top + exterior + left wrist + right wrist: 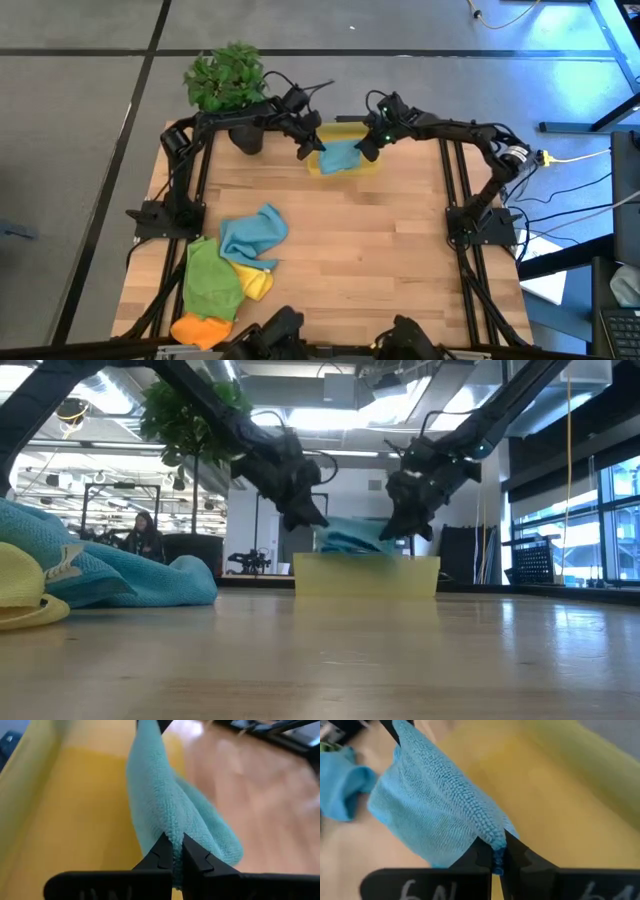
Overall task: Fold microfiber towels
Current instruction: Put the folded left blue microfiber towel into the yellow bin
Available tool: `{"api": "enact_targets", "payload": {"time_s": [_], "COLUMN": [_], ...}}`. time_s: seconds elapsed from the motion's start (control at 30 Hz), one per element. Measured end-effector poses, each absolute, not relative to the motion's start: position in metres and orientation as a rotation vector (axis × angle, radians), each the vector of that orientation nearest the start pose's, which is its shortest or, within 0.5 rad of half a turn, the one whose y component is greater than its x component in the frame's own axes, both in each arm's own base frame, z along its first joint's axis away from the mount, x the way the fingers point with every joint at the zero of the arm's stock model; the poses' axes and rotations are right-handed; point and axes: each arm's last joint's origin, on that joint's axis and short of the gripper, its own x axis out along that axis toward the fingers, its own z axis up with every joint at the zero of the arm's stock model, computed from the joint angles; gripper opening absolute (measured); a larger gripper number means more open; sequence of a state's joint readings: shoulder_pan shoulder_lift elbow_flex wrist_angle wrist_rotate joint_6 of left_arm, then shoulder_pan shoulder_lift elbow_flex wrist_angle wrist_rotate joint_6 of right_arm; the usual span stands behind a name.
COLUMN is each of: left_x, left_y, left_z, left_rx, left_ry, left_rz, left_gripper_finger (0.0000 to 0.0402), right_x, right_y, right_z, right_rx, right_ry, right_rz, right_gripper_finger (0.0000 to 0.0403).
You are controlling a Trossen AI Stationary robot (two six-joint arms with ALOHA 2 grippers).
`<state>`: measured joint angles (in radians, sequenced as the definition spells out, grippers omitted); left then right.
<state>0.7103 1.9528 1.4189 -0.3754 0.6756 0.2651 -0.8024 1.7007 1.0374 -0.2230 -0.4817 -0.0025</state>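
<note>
A folded teal-blue microfiber towel (340,157) hangs stretched between my two grippers above the translucent yellow bin (370,166) at the table's far middle. My left gripper (308,148) is shut on the towel's left end and my right gripper (366,150) on its right end. In the low view the towel (350,538) shows just above the bin's rim (365,560). More towels lie heaped at the near left: blue (253,235), green (210,280), yellow (256,284) and orange (200,328). My left gripper pinches the towel's upper edge at its left end (170,832) between its two fingers, over a fold of several layers. The fingers slant down from the table's far left. The towel runs away from them as a thick hanging fold, lifted over the bin. My right gripper pinches the towel's upper right corner (492,837) between its two fingers, where the folded edge bunches. The fingers slant down from the far right. The upper edge runs fairly straight to the other gripper, and the cloth hangs below it above the bin.
A potted plant (225,80) stands at the far left corner, close behind my left arm. The bare wooden tabletop (370,250) spreads across the middle and right. In the low view the blue towel (120,575) and a yellow one (25,595) lie close at the left.
</note>
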Motion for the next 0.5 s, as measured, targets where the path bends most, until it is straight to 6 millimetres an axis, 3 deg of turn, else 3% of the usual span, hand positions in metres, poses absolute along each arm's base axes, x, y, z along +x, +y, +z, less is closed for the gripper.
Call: {"api": "enact_targets", "payload": {"time_s": [0.23, 0.5], "left_x": [0.331, 0.334], "left_y": [0.267, 0.277], "left_z": [0.175, 0.164], "left_rx": [-0.332, -0.249], "left_ry": [0.763, 0.814], "left_rz": [0.045, 0.215], "left_gripper_finger": [0.0000, 0.0000], "right_x": [0.256, 0.259], "right_y": [-0.247, -0.254], "right_z": [0.155, 0.141], "right_rx": [0.547, 0.496], "right_ry": [0.773, 0.796], "right_rz": [-0.336, -0.428], "right_gripper_finger": [0.0010, 0.0013]}}
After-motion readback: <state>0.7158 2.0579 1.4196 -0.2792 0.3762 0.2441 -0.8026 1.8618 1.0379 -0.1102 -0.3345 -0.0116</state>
